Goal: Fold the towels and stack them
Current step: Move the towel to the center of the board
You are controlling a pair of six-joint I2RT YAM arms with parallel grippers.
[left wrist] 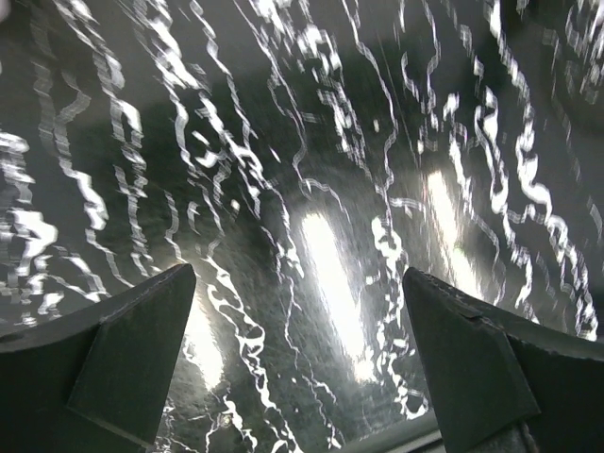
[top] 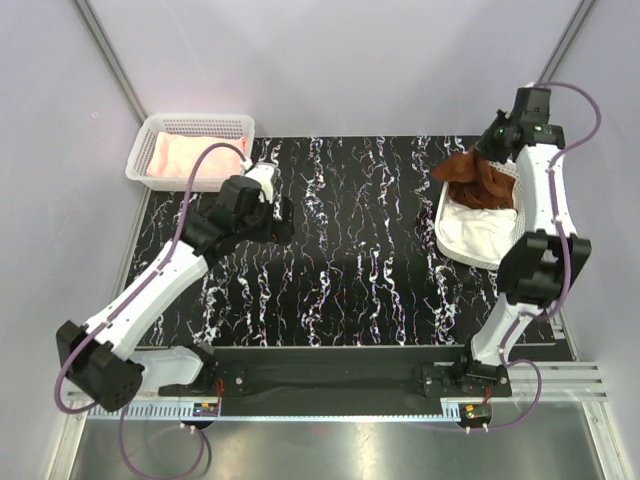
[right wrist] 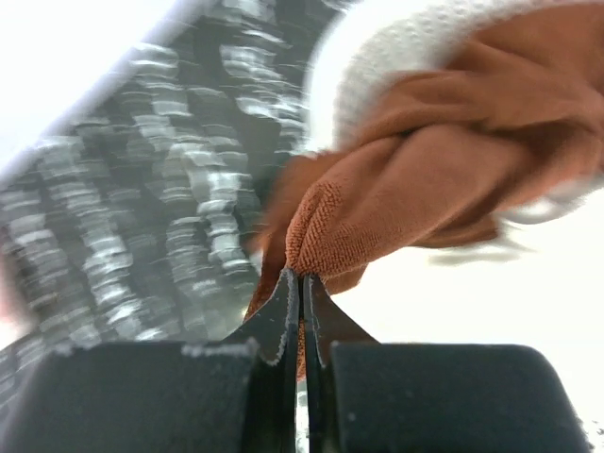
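Observation:
A rust-brown towel (top: 482, 179) lies bunched at the far end of a white mesh basket (top: 443, 230) on the right, on top of a white towel (top: 480, 235). My right gripper (top: 492, 147) is shut on an edge of the rust-brown towel (right wrist: 415, 189); in the right wrist view the jaws pinch the cloth fold with almost no gap. A pale pink towel (top: 180, 155) fills a white basket (top: 150, 135) at the far left. My left gripper (top: 283, 218) hangs open over the black marbled table (left wrist: 311, 189), its fingers (left wrist: 113, 359) wide apart with nothing between them.
Grey walls enclose the table on three sides. Both baskets sit at the table's far corners. The arm bases stand on a rail (top: 330, 380) at the near edge.

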